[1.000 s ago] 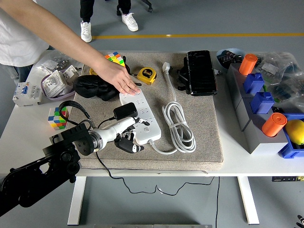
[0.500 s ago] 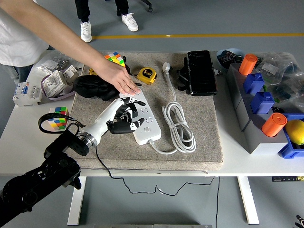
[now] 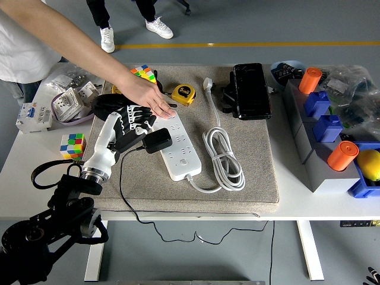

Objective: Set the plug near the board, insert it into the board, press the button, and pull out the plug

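Black plug (image 3: 157, 141) beside left fingers (image 3: 134, 116)

White table (image 3: 35, 160) carries grey mat (image 3: 255, 166), colour cube (image 3: 72, 145), grey and blue boxes (image 3: 323, 148) at right.

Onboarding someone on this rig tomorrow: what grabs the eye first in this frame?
Probably the person's hand pressing flat on the far end of the white power strip at the mat's centre, holding it down. Just left of it, the left robot hand reaches in with fingers spread, next to the black plug sitting on the strip. After that, the bright orange cylinders in the blue and grey blocks on the right.
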Robot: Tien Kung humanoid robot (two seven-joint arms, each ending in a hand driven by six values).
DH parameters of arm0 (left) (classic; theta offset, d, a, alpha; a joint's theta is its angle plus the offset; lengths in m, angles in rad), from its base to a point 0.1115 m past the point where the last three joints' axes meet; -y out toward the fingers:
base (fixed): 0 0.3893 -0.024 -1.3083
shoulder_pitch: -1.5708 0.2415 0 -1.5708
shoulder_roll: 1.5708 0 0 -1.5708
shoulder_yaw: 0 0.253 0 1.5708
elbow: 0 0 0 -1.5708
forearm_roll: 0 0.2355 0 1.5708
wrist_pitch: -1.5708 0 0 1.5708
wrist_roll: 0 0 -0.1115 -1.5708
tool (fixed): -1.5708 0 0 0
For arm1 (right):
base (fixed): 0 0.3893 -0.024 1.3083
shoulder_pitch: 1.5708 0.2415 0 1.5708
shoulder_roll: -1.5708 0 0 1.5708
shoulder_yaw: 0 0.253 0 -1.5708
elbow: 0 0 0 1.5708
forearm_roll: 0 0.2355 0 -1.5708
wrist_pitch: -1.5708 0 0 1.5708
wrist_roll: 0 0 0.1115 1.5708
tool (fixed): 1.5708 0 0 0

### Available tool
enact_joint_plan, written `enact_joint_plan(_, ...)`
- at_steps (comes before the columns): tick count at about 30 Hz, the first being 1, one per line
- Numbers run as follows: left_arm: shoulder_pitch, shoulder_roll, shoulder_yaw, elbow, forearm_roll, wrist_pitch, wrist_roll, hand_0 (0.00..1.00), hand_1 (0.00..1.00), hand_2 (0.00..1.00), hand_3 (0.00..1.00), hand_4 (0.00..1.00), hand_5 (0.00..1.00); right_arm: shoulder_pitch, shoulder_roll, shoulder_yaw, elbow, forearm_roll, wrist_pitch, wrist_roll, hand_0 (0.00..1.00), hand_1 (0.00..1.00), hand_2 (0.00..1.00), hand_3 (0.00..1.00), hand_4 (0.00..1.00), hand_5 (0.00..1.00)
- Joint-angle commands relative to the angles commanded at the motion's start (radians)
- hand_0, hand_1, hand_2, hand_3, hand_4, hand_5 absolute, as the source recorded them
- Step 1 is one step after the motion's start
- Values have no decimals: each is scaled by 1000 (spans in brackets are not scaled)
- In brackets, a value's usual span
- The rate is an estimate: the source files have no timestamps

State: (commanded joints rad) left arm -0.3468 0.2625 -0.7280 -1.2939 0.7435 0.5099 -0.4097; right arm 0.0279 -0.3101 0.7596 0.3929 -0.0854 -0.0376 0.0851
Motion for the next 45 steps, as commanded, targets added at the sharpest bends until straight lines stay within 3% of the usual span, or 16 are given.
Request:
enact_joint_plan(4, 2, -3, -15, 16, -68, -19, -23, 747, 744, 750, 640, 830, 431, 0, 1, -5, -1, 3, 1, 0, 607, 660, 640, 528, 813, 480)
enact_joint_plan(14, 14, -1, -34, 49, -61, -30, -4, 747, 739, 746, 640, 841, 448, -2, 0, -11, -2, 6, 1, 0, 607, 660, 641, 528, 813, 480)
enact_joint_plan(34, 28, 5, -70, 48, -36, -30, 3, 747, 736, 750, 645, 860, 476, 2, -2, -10, 5, -1, -4, 0, 607, 659, 640, 528, 813, 481)
enact_joint_plan(41, 26, 5, -79, 49, 17, -31, 17, 747, 735, 753, 647, 860, 477, -2, -6, -11, 5, 1, -4, 0, 607, 659, 640, 528, 814, 481)
enact_joint_plan(45, 11, 8, -76, 54, 109, -40, 74, 747, 735, 753, 647, 860, 477, -6, -11, -7, 5, 1, -3, -1, 607, 659, 640, 528, 814, 481)
